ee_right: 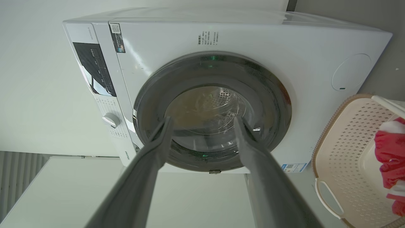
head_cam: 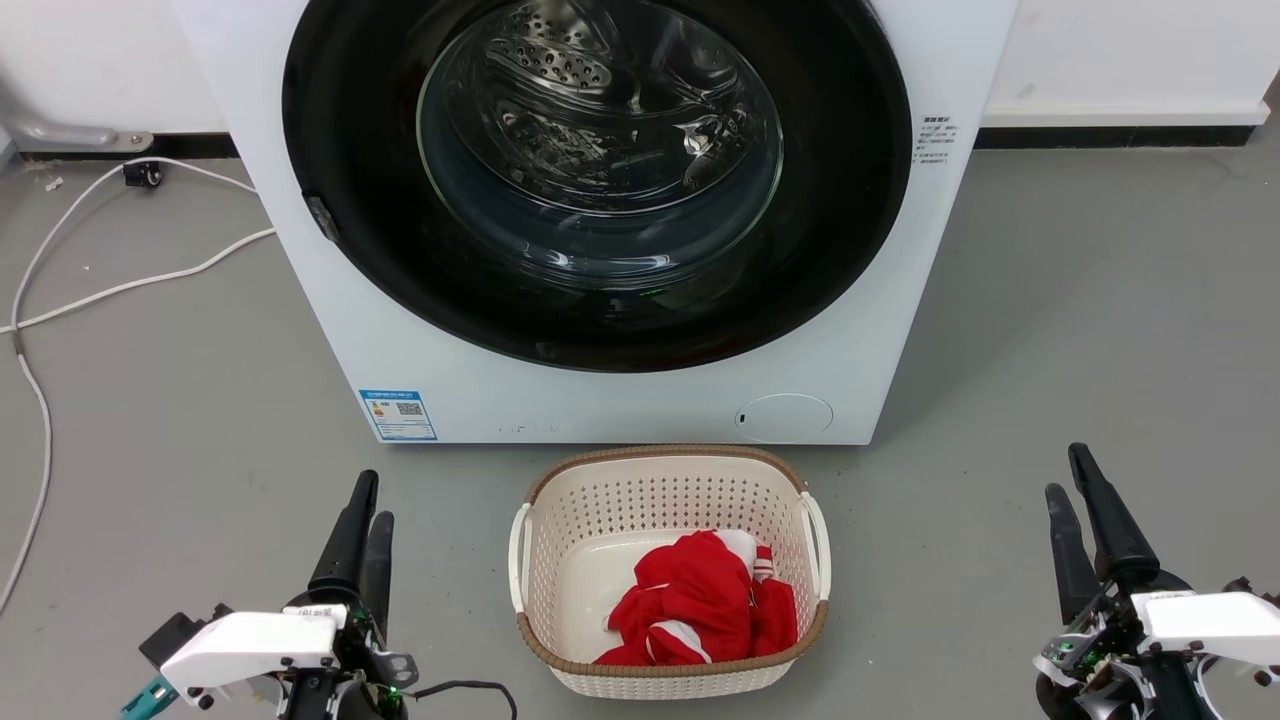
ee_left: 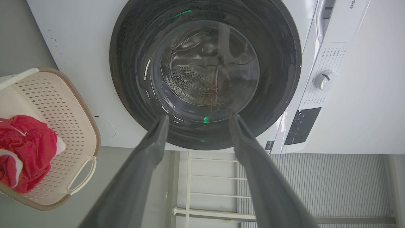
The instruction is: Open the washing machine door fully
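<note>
The washing machine door [head_cam: 597,170] sits shut and flush in the front of the washing machine [head_cam: 370,340], at 12 o'clock in the head view; a small grey catch [head_cam: 318,215] sits on its rim at 9 o'clock, so the hinge is judged to lie at 3 o'clock. The step in hand is judged to be the approach; no part of the opening is done. The left gripper [head_cam: 374,500] stands at 7 o'clock, fingers released and parted, holding nothing; the right gripper [head_cam: 1067,472] stands at 5 o'clock, likewise released and empty; both are well apart from the door. Procedure: bring the left gripper to the catch, being the nearer; hook one finger behind the rim there; pull along the arc about the hinge, not straight back; carry the swing to its stop. Caution: the laundry basket [head_cam: 640,500], holding a red garment [head_cam: 700,600], stands at 6 o'clock near the machine's foot; route the arm above it.
</note>
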Motion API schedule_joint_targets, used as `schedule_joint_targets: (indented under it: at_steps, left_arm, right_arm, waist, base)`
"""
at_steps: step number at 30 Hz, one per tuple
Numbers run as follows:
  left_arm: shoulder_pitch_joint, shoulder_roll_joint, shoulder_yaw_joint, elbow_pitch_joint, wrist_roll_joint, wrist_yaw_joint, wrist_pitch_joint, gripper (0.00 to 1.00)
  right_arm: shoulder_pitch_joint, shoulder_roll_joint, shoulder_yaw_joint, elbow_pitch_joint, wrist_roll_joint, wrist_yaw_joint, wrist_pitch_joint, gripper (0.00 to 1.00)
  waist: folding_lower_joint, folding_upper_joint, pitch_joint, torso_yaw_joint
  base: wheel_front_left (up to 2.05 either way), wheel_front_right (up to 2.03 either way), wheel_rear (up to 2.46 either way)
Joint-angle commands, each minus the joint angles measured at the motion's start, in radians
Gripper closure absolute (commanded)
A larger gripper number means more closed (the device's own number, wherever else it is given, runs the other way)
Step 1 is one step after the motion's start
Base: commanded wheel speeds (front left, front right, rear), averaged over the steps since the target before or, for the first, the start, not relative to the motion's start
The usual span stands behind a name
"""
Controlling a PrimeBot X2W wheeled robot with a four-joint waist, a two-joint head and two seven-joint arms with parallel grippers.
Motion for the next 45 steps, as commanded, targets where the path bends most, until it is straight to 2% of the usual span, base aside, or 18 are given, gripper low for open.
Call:
schedule_joint_targets:
  at_steps: [1,7,26,36,45]
  left_arm:
    - [-0.03,0.004,-0.005,-0.031,0.018,-0.001,-0.014,0.0]
    - [-0.038,0.003,-0.01,-0.07,0.098,-0.001,-0.04,0.0]
    - [-0.047,0.0,-0.03,-0.174,0.472,-0.002,-0.108,0.0]
    - [-0.035,-0.002,-0.059,-0.196,0.682,-0.002,-0.141,0.0]
    - [-0.023,-0.001,-0.069,-0.205,0.855,-0.003,-0.168,0.0]
  right_arm:
    - [-0.006,-0.003,0.003,-0.035,-0.027,0.0,-0.012,0.0]
    - [0.003,-0.002,0.0,-0.074,-0.128,0.0,-0.038,0.0]
    - [0.036,0.003,0.039,-0.19,-0.585,0.0,-0.106,0.0]
    - [0.055,0.005,0.055,-0.206,-0.79,0.0,-0.138,0.0]
    - [0.069,0.006,0.063,-0.21,-0.927,0.0,-0.165,0.0]
  waist:
    - [-0.0001,0.0,0.0,0.0]
    - [-0.0001,0.0,0.001,-0.001]
    - [-0.0001,0.0,0.002,-0.006]
    - [-0.0001,0.0,-0.001,-0.008]
    - [-0.0001,0.0,-0.002,-0.007]
  base:
    - [0.0,0.0,0.0]
    - [0.0,0.0,0.0]
    - [0.0,0.0,0.0]
    - [0.0,0.0,0.0]
    - [0.0,0.0,0.0]
